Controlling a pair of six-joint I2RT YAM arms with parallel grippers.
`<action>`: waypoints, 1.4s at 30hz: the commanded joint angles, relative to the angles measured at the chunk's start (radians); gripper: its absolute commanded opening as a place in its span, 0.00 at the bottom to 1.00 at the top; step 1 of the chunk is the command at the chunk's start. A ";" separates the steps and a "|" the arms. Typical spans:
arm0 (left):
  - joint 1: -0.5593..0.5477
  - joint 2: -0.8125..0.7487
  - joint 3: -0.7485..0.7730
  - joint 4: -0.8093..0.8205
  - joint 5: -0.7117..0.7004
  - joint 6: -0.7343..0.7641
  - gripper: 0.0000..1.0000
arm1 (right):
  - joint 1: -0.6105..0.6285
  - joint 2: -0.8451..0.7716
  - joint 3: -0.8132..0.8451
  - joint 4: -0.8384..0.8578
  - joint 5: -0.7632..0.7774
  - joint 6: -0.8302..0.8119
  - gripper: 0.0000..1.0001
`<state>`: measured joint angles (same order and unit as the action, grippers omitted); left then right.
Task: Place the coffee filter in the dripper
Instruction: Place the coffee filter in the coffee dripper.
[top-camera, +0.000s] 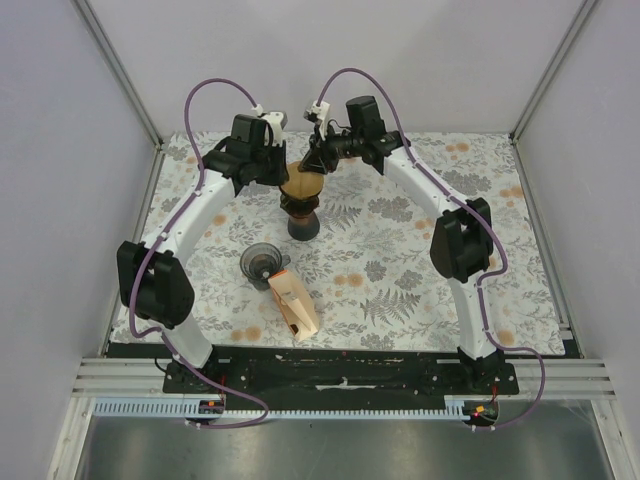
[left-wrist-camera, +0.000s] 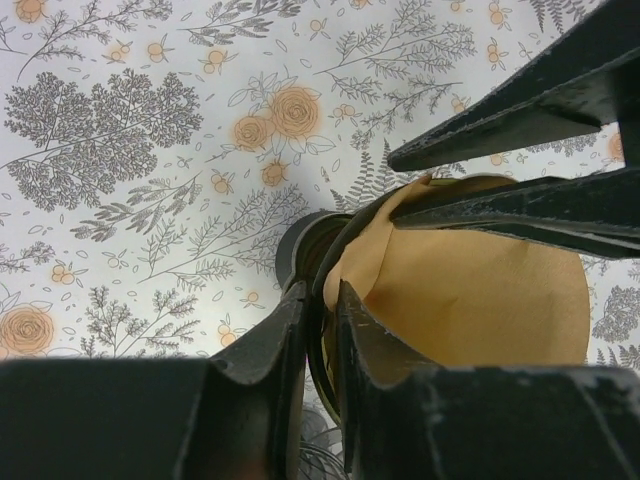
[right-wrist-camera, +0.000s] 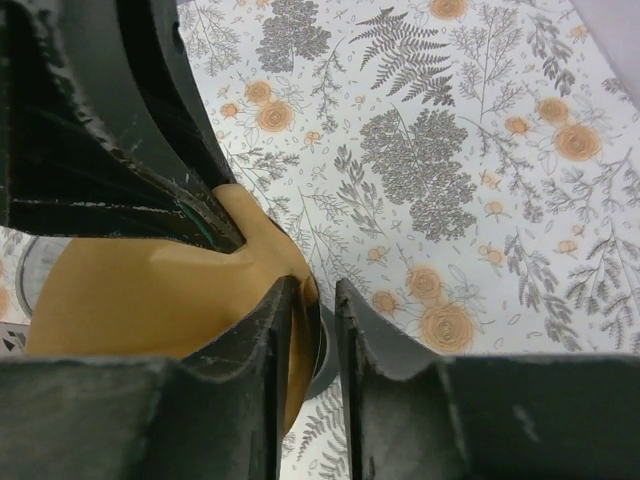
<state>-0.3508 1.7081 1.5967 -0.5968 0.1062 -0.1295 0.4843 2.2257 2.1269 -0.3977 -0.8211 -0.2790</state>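
The dark dripper stands on its base at the back middle of the floral mat, with the brown coffee filter sitting in its cone. My left gripper is at the left rim; in the left wrist view it is shut across the dripper rim, one finger inside against the filter. My right gripper is at the far right rim; in the right wrist view it is shut over the filter's edge and the rim.
A grey funnel-shaped cup and a tan filter box lie on the mat in front of the dripper. White cage walls and metal posts ring the mat. The arm bases sit at the near edge.
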 joint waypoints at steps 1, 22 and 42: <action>-0.007 -0.022 0.006 0.009 0.004 0.027 0.24 | -0.007 -0.043 -0.018 0.026 0.036 -0.005 0.39; -0.005 -0.067 0.039 -0.003 0.007 0.053 0.54 | -0.018 -0.205 -0.082 0.023 0.083 -0.025 0.78; 0.013 -0.102 0.126 -0.054 -0.057 0.070 0.59 | 0.057 -0.319 -0.134 -0.027 0.240 0.063 0.48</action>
<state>-0.3534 1.6543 1.6878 -0.6384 0.0704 -0.0879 0.5163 1.9617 2.0045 -0.3996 -0.6300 -0.2283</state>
